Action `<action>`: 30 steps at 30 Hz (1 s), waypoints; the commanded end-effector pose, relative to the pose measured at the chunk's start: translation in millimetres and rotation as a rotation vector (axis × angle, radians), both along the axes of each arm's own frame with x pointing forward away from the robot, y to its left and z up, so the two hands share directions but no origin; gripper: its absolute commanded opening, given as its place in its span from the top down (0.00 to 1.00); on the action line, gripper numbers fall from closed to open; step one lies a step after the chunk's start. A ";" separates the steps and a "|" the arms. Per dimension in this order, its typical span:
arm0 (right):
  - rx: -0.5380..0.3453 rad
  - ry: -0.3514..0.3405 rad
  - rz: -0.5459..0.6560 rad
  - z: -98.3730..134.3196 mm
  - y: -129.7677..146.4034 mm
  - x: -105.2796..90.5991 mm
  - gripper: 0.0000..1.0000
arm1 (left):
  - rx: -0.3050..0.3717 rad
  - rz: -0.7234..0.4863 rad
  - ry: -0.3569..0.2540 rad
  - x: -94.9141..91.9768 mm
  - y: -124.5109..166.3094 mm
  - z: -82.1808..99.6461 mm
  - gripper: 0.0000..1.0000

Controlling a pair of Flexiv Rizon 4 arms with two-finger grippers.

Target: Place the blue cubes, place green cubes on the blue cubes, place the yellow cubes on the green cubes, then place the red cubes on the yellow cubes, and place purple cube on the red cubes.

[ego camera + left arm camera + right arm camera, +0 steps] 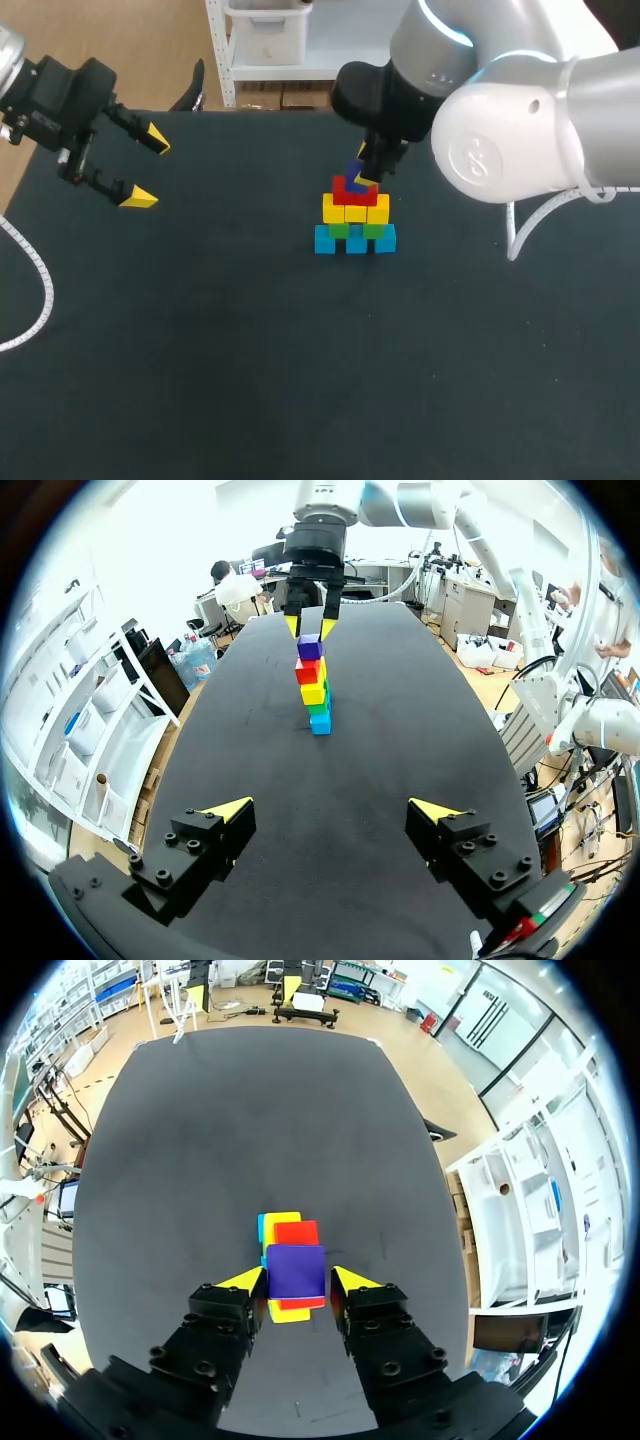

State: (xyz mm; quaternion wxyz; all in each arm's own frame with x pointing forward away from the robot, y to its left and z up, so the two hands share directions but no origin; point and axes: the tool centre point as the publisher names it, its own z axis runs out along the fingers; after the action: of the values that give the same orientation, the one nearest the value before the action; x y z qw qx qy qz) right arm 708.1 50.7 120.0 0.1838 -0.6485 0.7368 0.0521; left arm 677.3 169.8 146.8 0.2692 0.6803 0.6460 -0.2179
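A small purple cube (309, 647) sits at the very top of a stepped stack. Under it are red cubes (355, 192), then a row of yellow cubes (355, 210), then green cubes (350, 229). At the base, a row of three light-blue cubes (355, 240) rests on the table. The right gripper (297, 1285) comes down on the stack from above and straddles the purple cube. I cannot tell whether it clamps the cube or stands just clear of its sides.

The stack stands on a matte black table top (200, 350). In the head view, the large grey-and-white right arm (500, 110) rises behind and to the right of the stack.

The left gripper (147, 167) hangs well apart from the stack, off to its left, over bare black surface. Its fingers are spread wide with nothing between them, and its wrist view looks straight across the table at the stack. A white coiled cable (35, 275) trails over the table farther left of the stack.
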 end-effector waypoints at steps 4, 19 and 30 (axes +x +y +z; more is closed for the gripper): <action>0.000 0.003 0.002 -0.3 -0.8 1.6 0.33 | -0.003 -0.003 -0.003 0.2 1.1 -0.8 0.00; -0.014 -0.003 0.012 -3.1 -0.2 10.5 0.00 | -0.003 -0.003 -0.003 0.2 1.1 -0.8 0.00; -0.011 -0.002 0.020 -3.5 -0.8 13.3 0.00 | -0.003 -0.003 -0.003 0.2 1.1 -0.8 0.00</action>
State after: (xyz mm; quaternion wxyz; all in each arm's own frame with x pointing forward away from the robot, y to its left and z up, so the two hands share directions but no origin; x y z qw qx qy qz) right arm 719.4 50.3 116.2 0.1818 -0.6560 0.7311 0.0458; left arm 677.3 169.8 146.8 0.2692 0.6802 0.6460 -0.2179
